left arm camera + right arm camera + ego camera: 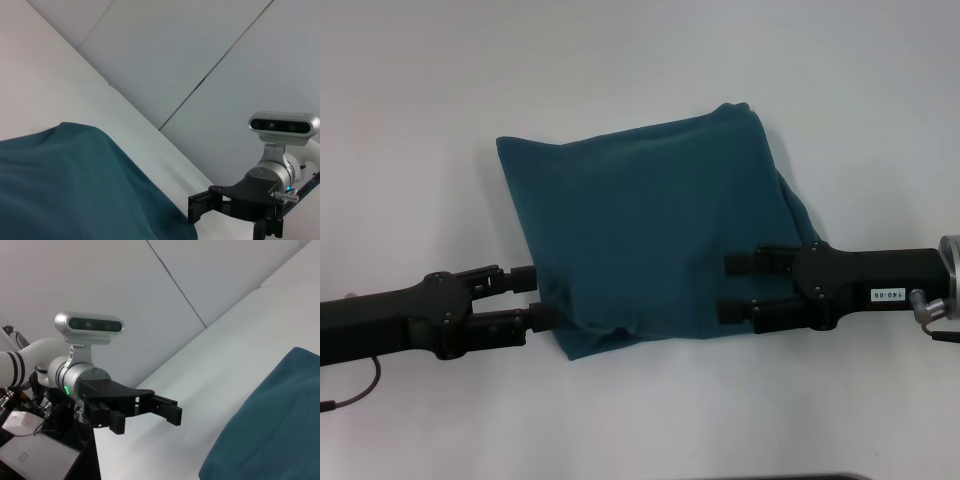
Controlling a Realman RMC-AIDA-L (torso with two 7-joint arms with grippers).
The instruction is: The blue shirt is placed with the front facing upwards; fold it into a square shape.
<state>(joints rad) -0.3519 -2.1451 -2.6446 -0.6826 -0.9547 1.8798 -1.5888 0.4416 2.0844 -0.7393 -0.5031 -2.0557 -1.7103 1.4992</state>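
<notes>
The blue shirt (640, 240) lies mid-table (410, 120), already folded into a rough, slightly skewed square, its right edge bulging out in a loose flap. The left pincer (534, 298) sits at the near left corner, its fingers parted and holding nothing. The right pincer (738, 286) hovers over the near right part, likewise spread and empty. The fold looks essentially finished; what remains is probably squaring up, best done with small inward nudges on the loose right flap. Bare table surrounds the shirt on every side, leaving free room for both arms to move outward.
</notes>
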